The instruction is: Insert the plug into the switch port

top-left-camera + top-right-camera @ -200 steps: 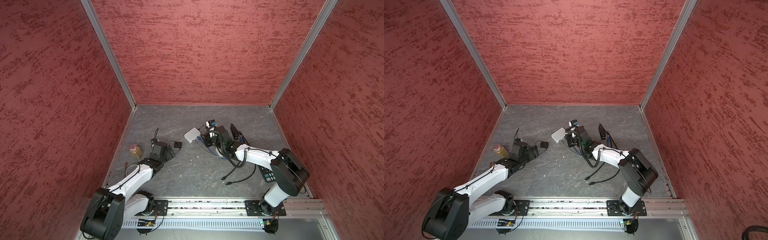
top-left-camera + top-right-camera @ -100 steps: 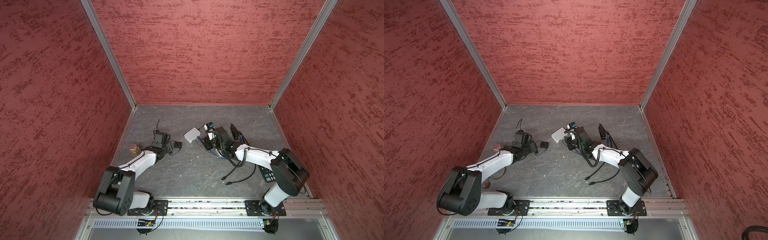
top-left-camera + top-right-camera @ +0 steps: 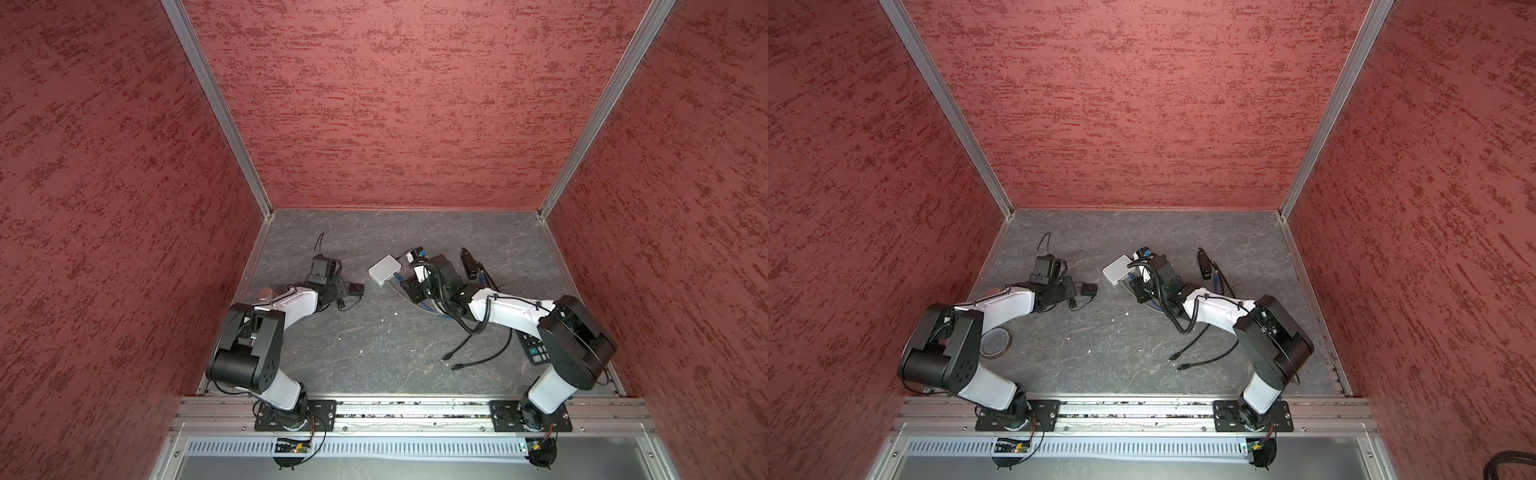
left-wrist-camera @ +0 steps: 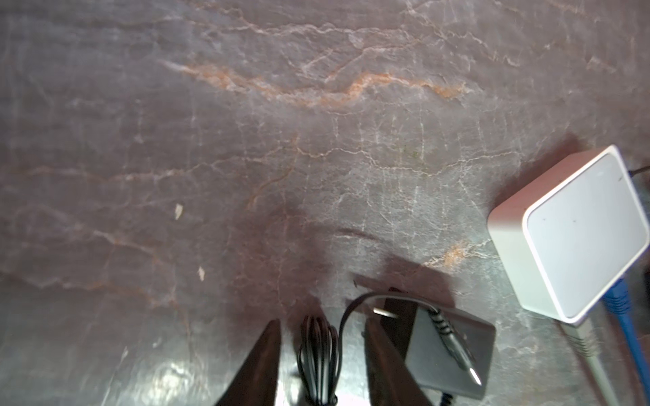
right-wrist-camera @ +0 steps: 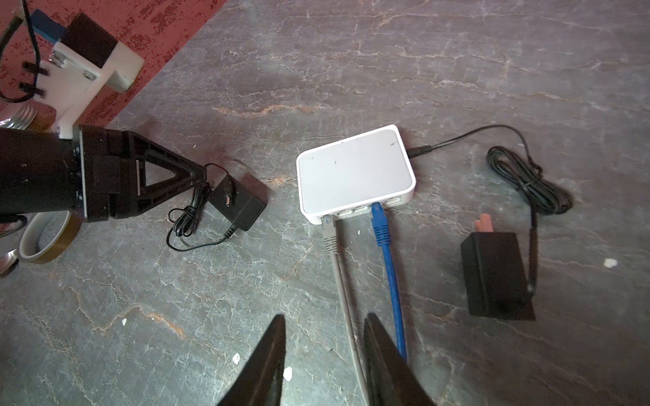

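Observation:
The white switch [image 3: 384, 269] [image 3: 1119, 268] [image 4: 569, 235] [image 5: 355, 175] lies flat mid-table. A grey cable [image 5: 330, 242], a blue cable [image 5: 381, 232] and a thin black power lead [image 5: 418, 151] are plugged into it. Left of it lies a small black adapter [image 5: 242, 211] [image 4: 453, 351] [image 3: 355, 289] with its barrel plug [image 5: 228, 198] [image 4: 457, 351] resting on top. My left gripper [image 4: 322, 321] [image 5: 197, 172] stands open, straddling that adapter's bundled cord [image 4: 318, 355] with gaps on both sides. My right gripper [image 5: 323, 316] [image 3: 415, 289] hovers open just in front of the switch's port side, with the grey cable running below its fingers, untouched.
A second black adapter [image 5: 496, 274] with a coiled cord [image 5: 531, 182] lies right of the switch. A tape roll [image 3: 994, 341] [image 5: 45, 239] sits by the left arm. Loose black cables [image 3: 469, 357], a keypad [image 3: 534, 351] and a black stick-shaped device [image 3: 468, 266] lie on the right.
My left arm has shifted toward the back wall beside the small adapter, and its jaws have narrowed around the cord bundle. The right arm has barely moved.

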Action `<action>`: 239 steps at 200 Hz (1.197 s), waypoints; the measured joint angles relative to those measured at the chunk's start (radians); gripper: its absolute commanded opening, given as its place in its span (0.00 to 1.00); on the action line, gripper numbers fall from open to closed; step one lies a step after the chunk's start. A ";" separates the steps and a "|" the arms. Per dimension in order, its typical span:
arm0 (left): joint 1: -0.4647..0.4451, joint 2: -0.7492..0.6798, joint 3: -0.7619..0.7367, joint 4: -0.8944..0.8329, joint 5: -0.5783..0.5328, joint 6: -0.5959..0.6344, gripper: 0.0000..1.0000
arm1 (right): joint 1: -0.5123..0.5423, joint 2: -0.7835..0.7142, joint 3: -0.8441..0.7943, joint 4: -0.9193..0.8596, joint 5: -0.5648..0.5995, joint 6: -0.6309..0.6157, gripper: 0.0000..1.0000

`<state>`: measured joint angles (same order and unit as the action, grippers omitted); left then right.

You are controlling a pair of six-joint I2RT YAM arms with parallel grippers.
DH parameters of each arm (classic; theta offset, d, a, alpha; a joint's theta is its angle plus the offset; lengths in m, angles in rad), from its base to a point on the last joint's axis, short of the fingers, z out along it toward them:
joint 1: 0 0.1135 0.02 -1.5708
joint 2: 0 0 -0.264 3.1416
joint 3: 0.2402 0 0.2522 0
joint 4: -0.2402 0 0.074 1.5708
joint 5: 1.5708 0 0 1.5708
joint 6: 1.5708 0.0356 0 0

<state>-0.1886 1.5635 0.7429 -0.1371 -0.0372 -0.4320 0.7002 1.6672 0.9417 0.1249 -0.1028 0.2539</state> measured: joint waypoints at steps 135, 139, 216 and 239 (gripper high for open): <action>-0.013 0.073 0.058 0.003 0.009 0.066 0.00 | 0.000 0.001 0.000 -0.002 -0.006 0.000 0.38; -0.016 0.072 0.058 0.003 0.006 0.071 0.00 | 0.000 0.001 0.000 -0.002 -0.006 0.000 0.38; -0.217 -0.096 0.048 0.066 -0.072 0.269 0.00 | 0.000 -0.029 0.000 -0.011 -0.070 -0.038 0.38; -0.346 -0.142 0.045 0.115 -0.118 0.401 0.00 | -0.002 -0.086 0.000 -0.036 -0.072 -0.041 0.38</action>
<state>-0.5350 1.4220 0.7876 -0.0223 -0.1551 -0.0311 0.6983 1.5810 0.9413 0.0891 -0.1753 0.2127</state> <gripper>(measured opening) 0.048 0.382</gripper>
